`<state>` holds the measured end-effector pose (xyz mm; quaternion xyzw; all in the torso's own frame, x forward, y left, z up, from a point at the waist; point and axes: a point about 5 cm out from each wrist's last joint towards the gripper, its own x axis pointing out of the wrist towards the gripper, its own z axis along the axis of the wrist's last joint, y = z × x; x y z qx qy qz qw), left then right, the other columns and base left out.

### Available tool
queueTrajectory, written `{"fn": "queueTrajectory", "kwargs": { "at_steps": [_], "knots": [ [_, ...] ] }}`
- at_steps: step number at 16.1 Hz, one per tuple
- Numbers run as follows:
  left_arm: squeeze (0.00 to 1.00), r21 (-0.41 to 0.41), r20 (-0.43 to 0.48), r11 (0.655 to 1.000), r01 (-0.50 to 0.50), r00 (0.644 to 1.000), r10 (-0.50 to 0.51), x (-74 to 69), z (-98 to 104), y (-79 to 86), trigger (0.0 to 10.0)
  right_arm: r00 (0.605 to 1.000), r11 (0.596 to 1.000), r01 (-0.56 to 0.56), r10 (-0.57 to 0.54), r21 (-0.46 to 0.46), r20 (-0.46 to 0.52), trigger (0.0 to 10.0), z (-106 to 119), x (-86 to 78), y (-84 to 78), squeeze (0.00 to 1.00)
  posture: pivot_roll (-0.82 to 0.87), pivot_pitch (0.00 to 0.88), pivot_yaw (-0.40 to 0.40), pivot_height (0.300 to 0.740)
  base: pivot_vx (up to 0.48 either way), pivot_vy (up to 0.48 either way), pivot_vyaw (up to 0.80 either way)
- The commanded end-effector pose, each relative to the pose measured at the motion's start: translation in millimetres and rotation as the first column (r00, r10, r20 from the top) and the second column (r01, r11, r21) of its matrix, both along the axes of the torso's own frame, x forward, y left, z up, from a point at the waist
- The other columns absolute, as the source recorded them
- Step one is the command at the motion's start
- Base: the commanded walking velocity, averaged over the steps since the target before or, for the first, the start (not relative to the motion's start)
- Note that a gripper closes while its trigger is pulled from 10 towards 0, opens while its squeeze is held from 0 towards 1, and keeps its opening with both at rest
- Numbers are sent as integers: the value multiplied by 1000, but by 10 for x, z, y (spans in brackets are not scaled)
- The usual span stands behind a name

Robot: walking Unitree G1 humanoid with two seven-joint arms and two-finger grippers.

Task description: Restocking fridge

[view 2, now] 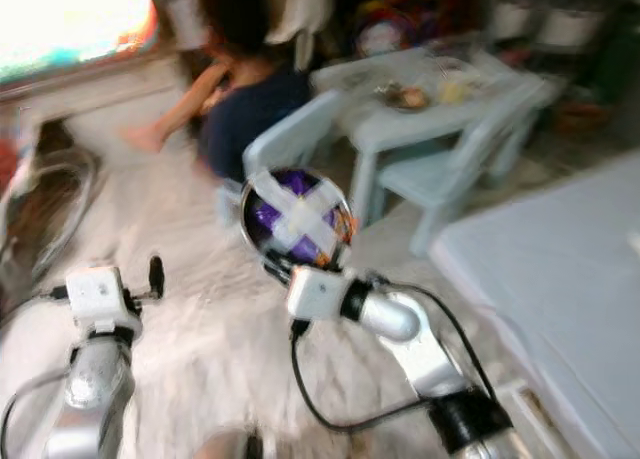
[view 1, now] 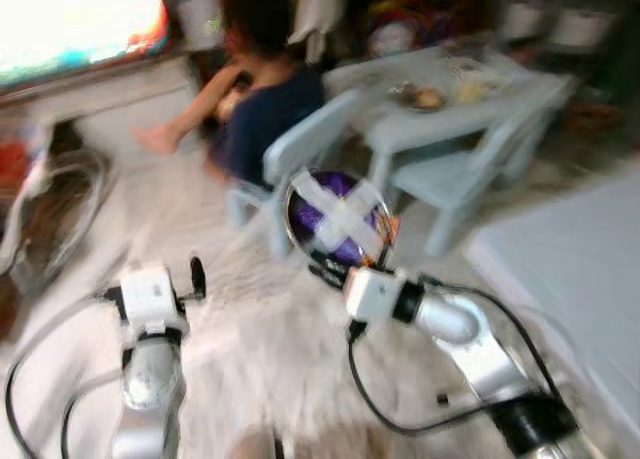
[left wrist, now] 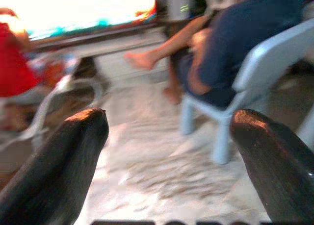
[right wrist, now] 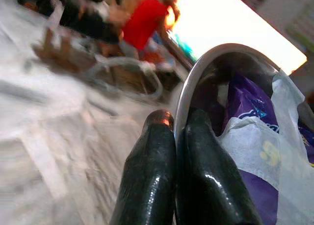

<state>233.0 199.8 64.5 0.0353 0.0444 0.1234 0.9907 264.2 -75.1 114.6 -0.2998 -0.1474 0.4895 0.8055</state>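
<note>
right claw (view 1: 322,269) pinched bowl (view 1: 338,217) rim, frame centre | left claw (view 1: 160,279) spread, empty | we figured: walking wobble could slip that thin-rim grip, dump the purple packet (right wrist: 255,117)

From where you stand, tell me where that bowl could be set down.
Bare room: the pale floor ahead of both arms, and the flat blue-grey surface on the right. Crowded: the small table holds dishes and is ringed by blue chairs, a person on one. The right end effector grips the metal bowl by its rim; the left end effector is open.
</note>
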Motion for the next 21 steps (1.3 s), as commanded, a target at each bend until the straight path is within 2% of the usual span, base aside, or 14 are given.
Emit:
{"fn": "queueTrajectory", "kwargs": {
  "at_steps": [1, 3, 4, 8, 12, 14, 17, 18, 21],
  "knots": [
    [0, -8, -11, 1000, 6, 1000, -6, -30, -17, -3, 10000, 1000, 1000, -15, 15, 16, 14, 10000, 44, -33, 4, 0, -15, 23, 36, 740, 0, 0, 788],
    [0, 6, -41, 1000, 14, 999, -14, -134, -105, 9, 10000, 1000, 1000, -11, 11, 28, -11, 10000, -8, -76, 4, 0, -5, 19, 23, 740, 0, 0, 788],
    [0, 2, -43, 1000, 16, 999, -16, -141, -117, 4, 10000, 999, 995, 31, -26, 97, -47, 10000, 18, -34, 19, 0, 2, 18, 23, 740, 0, 0, 763],
    [0, 9, -28, 1000, 30, 999, -29, -84, -75, 0, 10000, 976, 953, 178, -139, 244, -167, 10000, 58, 133, -5, 0, 7, 15, 32, 740, 0, 0, 703],
    [0, 34, -8, 997, 62, 998, -62, 16, -20, -7, 10000, 958, 928, 224, -153, 299, -243, 10000, 58, 178, -12, 0, 14, 13, 35, 740, 0, 0, 736],
    [0, 62, -24, 996, 65, 998, -63, -23, -21, -21, 10000, 929, 895, 288, -175, 339, -326, 10000, 33, 187, -76, 0, 13, 4, 46, 740, 0, 0, 738],
    [0, -6, -36, 996, 86, 996, -86, -185, -57, -4, 10000, 888, 872, 372, -235, 318, -395, 10000, -47, 200, -266, 0, 9, 0, 68, 740, 0, 0, 742],
    [0, 5, -40, 994, 111, 993, -111, -255, -63, -10, 10000, 881, 877, 380, -246, 294, -404, 10000, -83, 177, -349, 0, 8, 0, 72, 740, 0, 0, 744],
    [0, -1, -46, 995, 96, 994, -96, -343, -126, 7, 10000, 869, 879, 404, -281, 255, -406, 10000, -154, 138, -437, 0, 18, 0, 47, 740, 0, 0, 740]
  ]
}}
